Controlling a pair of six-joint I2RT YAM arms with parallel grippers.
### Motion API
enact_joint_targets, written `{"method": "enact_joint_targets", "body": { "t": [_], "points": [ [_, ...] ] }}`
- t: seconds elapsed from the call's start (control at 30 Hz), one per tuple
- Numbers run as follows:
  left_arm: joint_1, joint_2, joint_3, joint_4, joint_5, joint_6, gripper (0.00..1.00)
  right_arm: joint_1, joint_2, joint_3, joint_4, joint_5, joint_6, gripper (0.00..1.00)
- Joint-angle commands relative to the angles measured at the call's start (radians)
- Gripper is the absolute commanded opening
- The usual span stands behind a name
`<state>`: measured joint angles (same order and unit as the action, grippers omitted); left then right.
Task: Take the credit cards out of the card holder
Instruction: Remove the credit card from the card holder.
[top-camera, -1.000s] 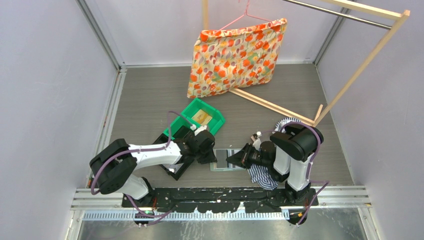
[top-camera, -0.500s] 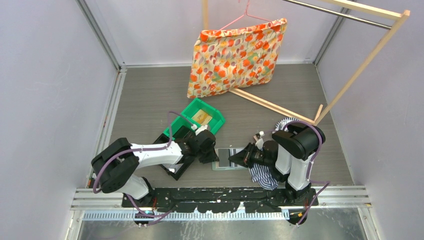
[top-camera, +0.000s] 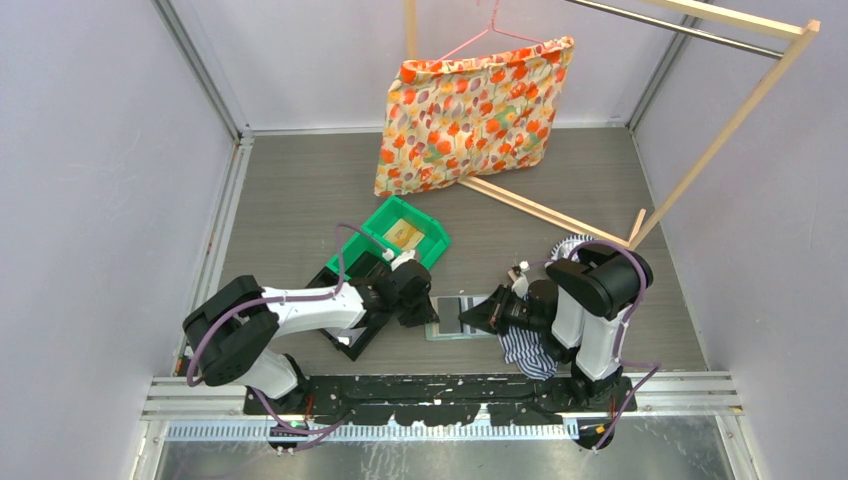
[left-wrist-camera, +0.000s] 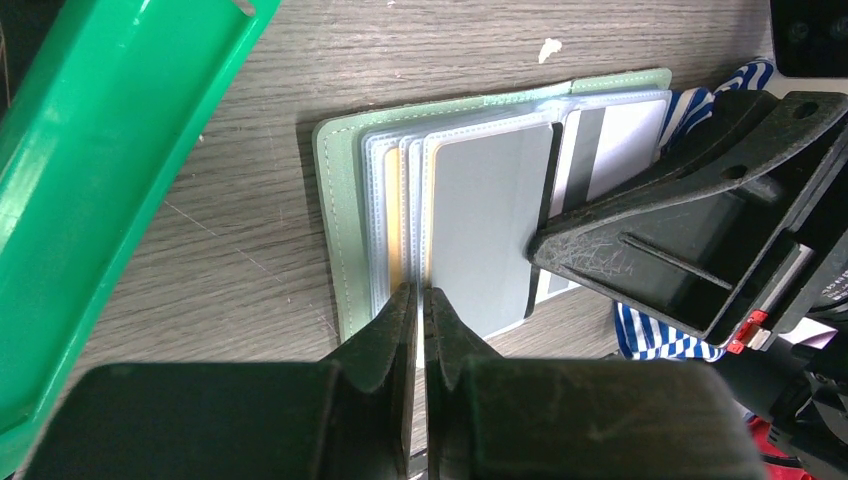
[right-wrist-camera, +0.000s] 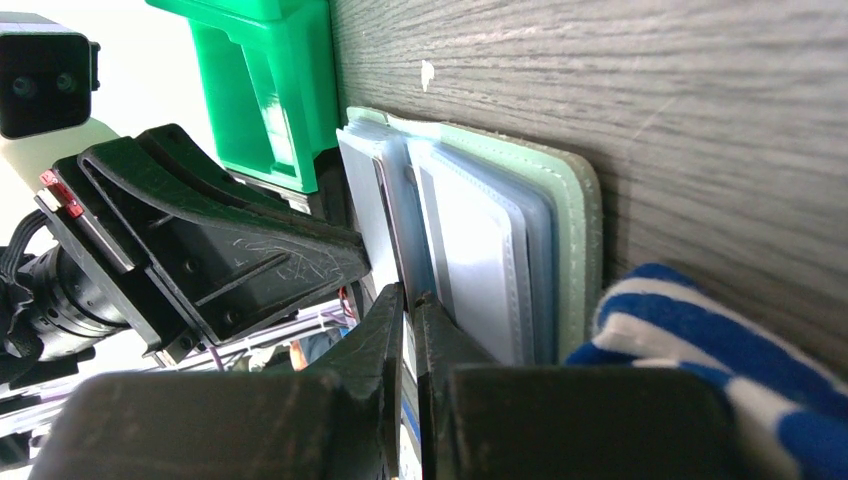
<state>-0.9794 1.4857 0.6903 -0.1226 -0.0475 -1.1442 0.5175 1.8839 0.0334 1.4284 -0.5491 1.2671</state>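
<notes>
The green bin (left-wrist-camera: 100, 180) stands just beside the left hand (left-wrist-camera: 418, 300), so a wide swing that way may clip its wall. That hand is clenched to a thin slit at the near edge of the card holder (left-wrist-camera: 335, 200), which lies open on the tabletop (top-camera: 300, 200) between the two arms. I cannot tell whether a card edge sits in the slit. The clear sleeves (left-wrist-camera: 378, 190) are fanned tightly over a tan card (left-wrist-camera: 395, 230) and a grey card (left-wrist-camera: 485, 230). A pull from here may therefore take a sleeve instead of a card, or drag the whole soft holder along. The right hand (right-wrist-camera: 408, 305) is likewise clenched against the sleeves on the other side, its catch unclear. If it pins too lightly, the holder may slide or fold shut. The striped cloth (right-wrist-camera: 700, 340) touches the holder's right edge and could snag
</notes>
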Motion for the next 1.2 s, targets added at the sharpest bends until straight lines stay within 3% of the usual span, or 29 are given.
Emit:
{"method": "enact_joint_targets", "body": {
  "t": [0.0, 0.23, 0.67, 0.8, 1.03, 1.17],
  "points": [
    [0.008, 0.019, -0.04, -0.14, -0.028, 0.036, 0.06, -0.017, -0.047, -0.012, -0.087, 0.024, -0.058, 0.01],
    [0.016, 0.016, -0.038, -0.156, -0.031, 0.045, 0.07, -0.017, -0.213, 0.005, -0.316, 0.032, -0.13, 0.01],
    [0.019, 0.012, -0.035, -0.152, -0.026, 0.048, 0.07, -0.017, -0.67, 0.098, -0.957, 0.106, -0.316, 0.01],
    [0.018, -0.002, -0.02, -0.155, -0.025, 0.061, 0.07, -0.017, -0.668, 0.087, -0.955, 0.104, -0.311, 0.01],
    [0.018, -0.04, 0.013, -0.156, -0.02, 0.078, 0.07, -0.017, -0.549, 0.054, -0.789, 0.08, -0.249, 0.01],
    [0.018, -0.065, 0.033, -0.106, -0.001, 0.112, 0.24, -0.017, -0.472, 0.068, -0.709, 0.054, -0.239, 0.01]
  ]
}}
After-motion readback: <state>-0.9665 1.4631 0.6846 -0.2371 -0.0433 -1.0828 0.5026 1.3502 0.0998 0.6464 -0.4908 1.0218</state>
